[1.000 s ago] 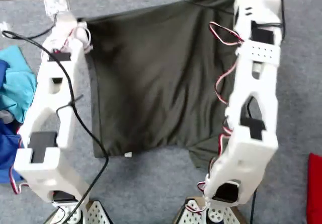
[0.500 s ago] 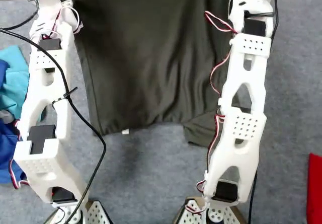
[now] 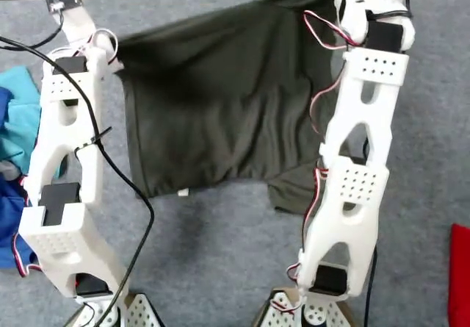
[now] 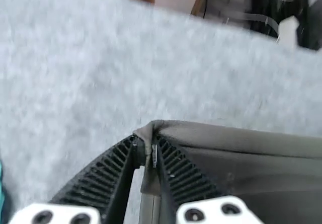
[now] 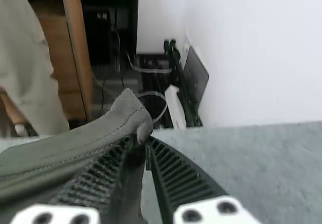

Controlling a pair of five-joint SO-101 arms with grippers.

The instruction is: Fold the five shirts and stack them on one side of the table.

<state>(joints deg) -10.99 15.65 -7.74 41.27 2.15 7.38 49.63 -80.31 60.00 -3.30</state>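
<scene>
A dark olive shirt (image 3: 220, 99) is spread over the grey table, its far edge lifted between both arms. My left gripper (image 4: 148, 151) is shut on one far corner of the olive shirt (image 4: 236, 153), at the far left in the high view. My right gripper (image 5: 143, 146) is shut on the other far corner of the olive shirt (image 5: 75, 148), out of sight past the top edge of the high view. The shirt's near hem lies on the table, with a sleeve (image 3: 294, 191) poking out by the right arm.
A pile of blue and teal shirts (image 3: 18, 128) lies at the table's left edge. A red shirt (image 3: 459, 275) shows at the near right edge. Bare grey table (image 3: 213, 261) lies in front of the olive shirt. Furniture and cables stand behind the table.
Both arms pushed the shirt's far edge away from the bases, then eased back slightly. The shirt's near hem slid away with them. Both grips held.
</scene>
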